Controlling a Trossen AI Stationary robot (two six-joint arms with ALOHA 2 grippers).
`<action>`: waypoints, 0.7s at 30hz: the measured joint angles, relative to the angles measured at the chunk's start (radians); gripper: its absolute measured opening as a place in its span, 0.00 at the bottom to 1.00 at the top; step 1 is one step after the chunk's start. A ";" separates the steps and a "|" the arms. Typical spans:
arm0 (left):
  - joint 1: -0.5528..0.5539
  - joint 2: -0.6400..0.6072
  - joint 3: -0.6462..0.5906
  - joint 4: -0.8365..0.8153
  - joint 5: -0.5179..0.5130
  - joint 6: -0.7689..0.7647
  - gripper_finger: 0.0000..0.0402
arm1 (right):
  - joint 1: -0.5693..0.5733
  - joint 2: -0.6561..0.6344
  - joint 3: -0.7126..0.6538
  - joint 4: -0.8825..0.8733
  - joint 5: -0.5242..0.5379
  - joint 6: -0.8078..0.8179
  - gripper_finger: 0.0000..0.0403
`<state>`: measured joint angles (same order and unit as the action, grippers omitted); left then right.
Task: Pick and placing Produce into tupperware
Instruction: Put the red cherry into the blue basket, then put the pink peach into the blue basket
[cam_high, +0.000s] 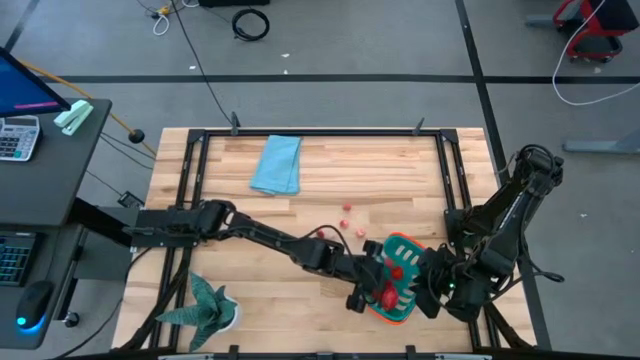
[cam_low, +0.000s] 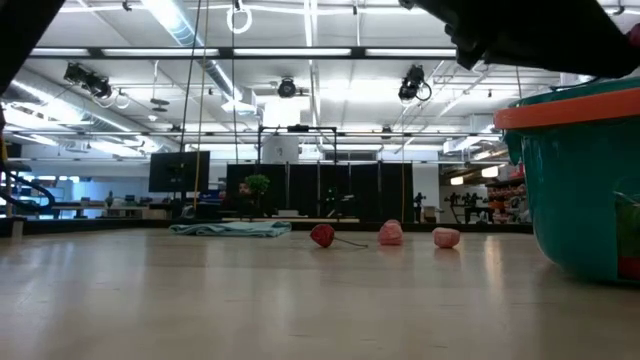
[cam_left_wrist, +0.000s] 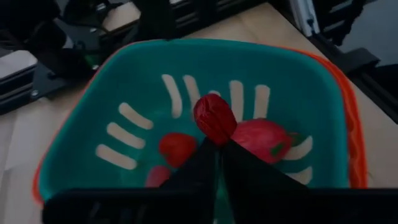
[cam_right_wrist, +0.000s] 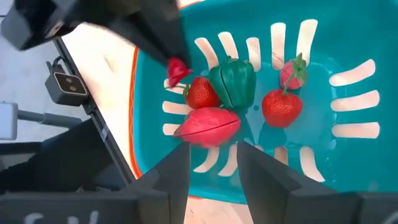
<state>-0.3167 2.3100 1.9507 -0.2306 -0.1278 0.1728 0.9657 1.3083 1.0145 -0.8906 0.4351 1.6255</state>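
The teal tupperware with an orange rim sits near the table's right near corner and shows large in the low view. Inside it lie strawberries, a green pepper and a pink-red piece. My left gripper hangs over the container, shut on a small dark red piece. My right gripper is open at the container's right side, fingers above its rim; whether they touch it I cannot tell. Four small red and pink pieces rest on the table. My left gripper pinches the small dark red piece between its two fingertips, coming from above and slanting toward the table's right. The piece is lifted clear, above the tupperware's slotted floor. It also shows beside the dark fingers in the right wrist view.
A folded light blue cloth lies near the far edge, and a green star-shaped plant stands at the near left corner. Black frame rails border the wooden top. The loose pieces show in the low view, with bare wood around them.
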 joint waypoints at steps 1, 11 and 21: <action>0.005 0.000 0.000 0.000 0.001 0.000 0.10 | 0.000 0.000 0.000 0.000 0.000 -0.008 0.35; 0.037 0.000 0.000 -0.016 -0.004 0.004 0.44 | 0.000 0.000 0.000 -0.001 0.011 -0.030 0.35; 0.037 -0.100 0.002 -0.272 -0.218 0.048 0.55 | -0.019 0.000 0.000 -0.028 0.359 -0.168 0.35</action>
<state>-0.2793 2.2096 1.9526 -0.5025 -0.3463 0.2211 0.9467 1.3083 1.0145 -0.9187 0.7938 1.4575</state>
